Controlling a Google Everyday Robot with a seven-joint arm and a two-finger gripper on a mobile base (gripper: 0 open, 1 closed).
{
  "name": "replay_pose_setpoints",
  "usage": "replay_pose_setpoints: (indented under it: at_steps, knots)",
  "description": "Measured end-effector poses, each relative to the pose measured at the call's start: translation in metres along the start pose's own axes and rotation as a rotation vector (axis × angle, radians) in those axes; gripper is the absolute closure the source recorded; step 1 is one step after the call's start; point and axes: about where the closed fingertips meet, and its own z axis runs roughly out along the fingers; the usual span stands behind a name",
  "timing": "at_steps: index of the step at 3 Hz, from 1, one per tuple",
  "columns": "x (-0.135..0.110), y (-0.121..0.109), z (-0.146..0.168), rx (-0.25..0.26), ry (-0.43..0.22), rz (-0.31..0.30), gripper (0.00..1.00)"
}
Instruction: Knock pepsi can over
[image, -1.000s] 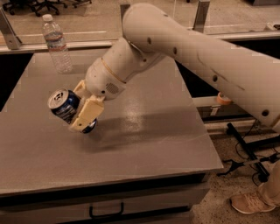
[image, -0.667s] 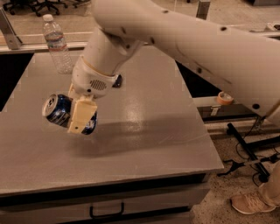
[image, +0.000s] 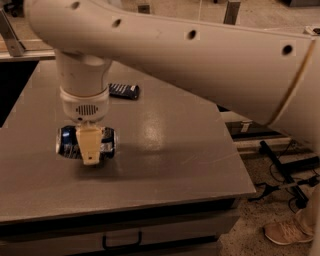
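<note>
The pepsi can (image: 67, 142) is dark blue with white and red markings. It lies on its side, lengthwise left to right, at or just above the grey table (image: 180, 150) near its front left. My gripper (image: 91, 153) comes straight down from the white wrist (image: 84, 102) and is shut on the can. One yellowish finger (image: 90, 145) crosses the can's front; the other finger is hidden behind it. My large white arm fills the top of the view.
A flat dark blue snack wrapper (image: 123, 90) lies on the table behind the wrist. The table's front edge has a drawer handle (image: 121, 244) below it. To the right are floor cables (image: 282, 175) and a person's shoe (image: 287, 231).
The arm has swung over the table and fills more of the view. The can, held tilted before, is now turned flat on its side and lower, at the table surface.
</note>
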Motion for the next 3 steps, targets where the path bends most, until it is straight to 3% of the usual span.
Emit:
replay_pose_setpoints:
  at_steps: [1,2,3]
  knots:
    - [0.014,-0.007,0.009,0.080,0.179,0.026,0.81]
    - [0.027,-0.011,0.014,0.130,0.274,0.046,0.57]
    - [0.038,-0.012,0.011,0.147,0.287,0.068,0.35]
